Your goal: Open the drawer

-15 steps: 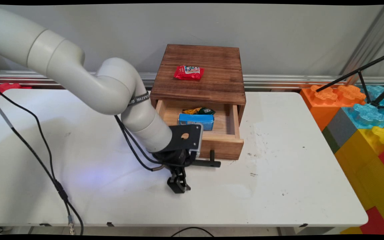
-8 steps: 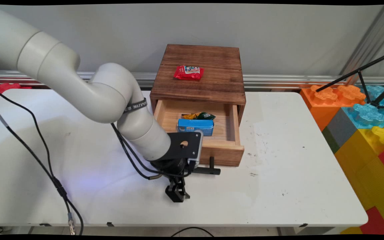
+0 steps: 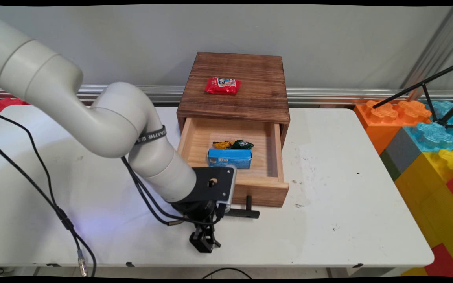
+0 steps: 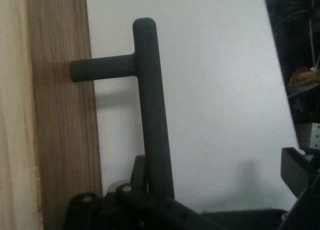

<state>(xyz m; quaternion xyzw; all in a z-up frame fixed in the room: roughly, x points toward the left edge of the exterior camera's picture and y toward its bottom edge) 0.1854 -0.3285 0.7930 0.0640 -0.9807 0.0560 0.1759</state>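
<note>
The black T-shaped drawer handle [image 4: 150, 100] runs up from between the linkage in the hand view, and the pincer [image 4: 150, 190] is clenched on its bar; the stem joins the wooden drawer front [image 4: 65, 140] at the left. In the main view the pincer [image 3: 222, 210] sits low at the left end of the handle [image 3: 244, 213], just above the white surface [image 3: 328, 220]. The drawer [image 3: 266, 190] stands pulled out of the dark wooden cabinet [image 3: 246, 102] toward the near edge. Inside lie a blue box [image 3: 229, 157] and, just behind it, touching, a green and yellow packet [image 3: 234, 144]. A red packet [image 3: 222, 85] lies on the cabinet's top. Large coloured building blocks [image 3: 427, 145] stand at the right of the surface, with a black tripod [image 3: 435, 102] over them.
</note>
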